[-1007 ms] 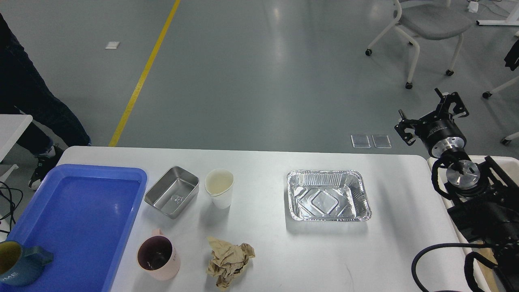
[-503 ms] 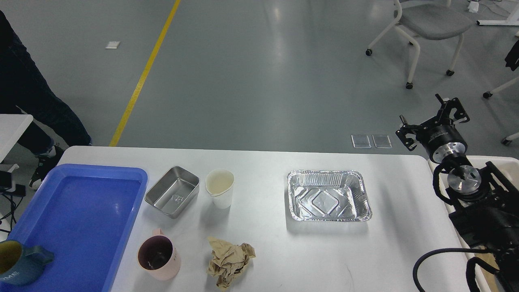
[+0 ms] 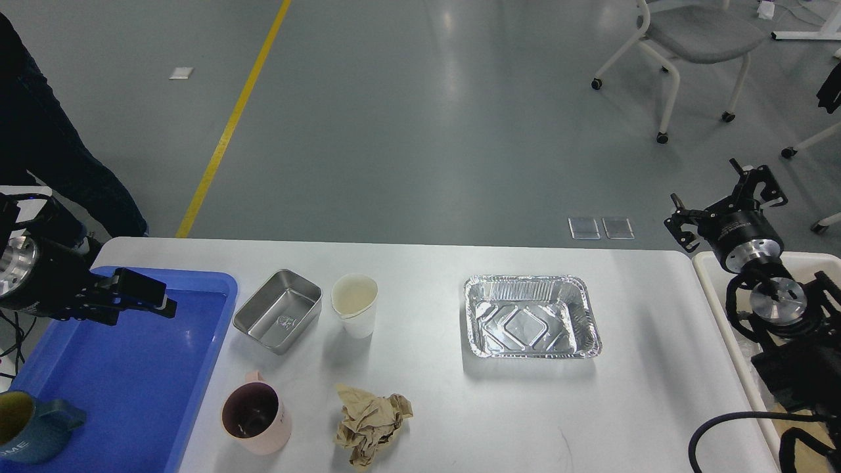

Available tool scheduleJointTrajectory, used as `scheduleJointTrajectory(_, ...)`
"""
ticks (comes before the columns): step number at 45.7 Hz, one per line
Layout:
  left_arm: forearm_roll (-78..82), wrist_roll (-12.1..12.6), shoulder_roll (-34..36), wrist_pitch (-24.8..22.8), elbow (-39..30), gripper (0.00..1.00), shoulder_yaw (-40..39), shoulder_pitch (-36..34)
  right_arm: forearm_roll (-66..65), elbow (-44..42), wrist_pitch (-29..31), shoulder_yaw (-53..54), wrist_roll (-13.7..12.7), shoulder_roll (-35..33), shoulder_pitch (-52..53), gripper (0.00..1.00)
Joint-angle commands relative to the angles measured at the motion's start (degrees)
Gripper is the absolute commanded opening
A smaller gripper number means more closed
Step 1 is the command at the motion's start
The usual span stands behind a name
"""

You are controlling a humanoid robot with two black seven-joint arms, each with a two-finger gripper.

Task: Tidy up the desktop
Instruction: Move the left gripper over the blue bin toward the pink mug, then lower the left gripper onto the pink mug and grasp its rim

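The desktop (image 3: 433,407) is a wide white tabletop. On it stand a steel container (image 3: 279,320), a white paper cup (image 3: 355,305), a pink mug (image 3: 256,420), a crumpled brown paper (image 3: 371,424) and an empty foil tray (image 3: 531,325). A blue tray (image 3: 125,368) at the left holds a blue mug (image 3: 29,427). My left gripper (image 3: 161,299) hovers over the tray's far edge, seen side-on and holding nothing. My right gripper (image 3: 723,190) is open and empty, beyond the table's far right corner.
A cream-white bin (image 3: 713,282) stands against the table's right edge under my right arm. A person's legs (image 3: 52,144) stand at the far left. Wheeled chairs (image 3: 690,46) stand on the grey floor at the back right.
My left arm has come into view from the left, over the blue tray's far edge. My right gripper has moved to the right, still open.
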Motion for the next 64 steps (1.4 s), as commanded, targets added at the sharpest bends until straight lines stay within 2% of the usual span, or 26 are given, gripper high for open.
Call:
scheduleJointTrajectory(1, -0.07, 1.74, -0.06, 0.00, -0.07, 0.99, 0.12, -0.61, 0.00, 0.01, -0.09, -0.09, -0.08, -0.11, 0.15, 1.00)
scheduleJointTrajectory(10, -0.07, 7.10, -1.20, 0.00, -0.07, 1.00, 0.30, -0.08, 0.00, 0.01, -0.18, -0.09, -0.17, -0.19, 0.33, 1.00)
scheduleJointTrajectory(34, -0.25, 7.80, -12.27, 0.00, -0.07, 1.00, 3.11, -0.61, -1.06, -0.87, -1.67, -1.41, -0.52, -2.74, 0.59, 1.00)
scheduleJointTrajectory(53, -0.16, 10.88, -12.98, 0.00, -0.25, 1.00, 3.29, 0.27, -1.23, -0.78, -2.90, -1.50, -0.52, -3.18, 0.77, 1.00)
scheduleJointTrajectory(61, -0.16, 11.23, -12.80, 0.00, -0.25, 1.00, 6.27, 0.71, -1.23, -0.78, -2.90, -1.68, -0.52, -3.18, 0.77, 1.00)
scheduleJointTrajectory(64, -0.16, 12.11, -13.07, 0.00, -0.25, 1.00, 6.45, 1.24, -1.23, -0.78, -2.90, -2.90, -0.52, -3.18, 1.03, 1.00)
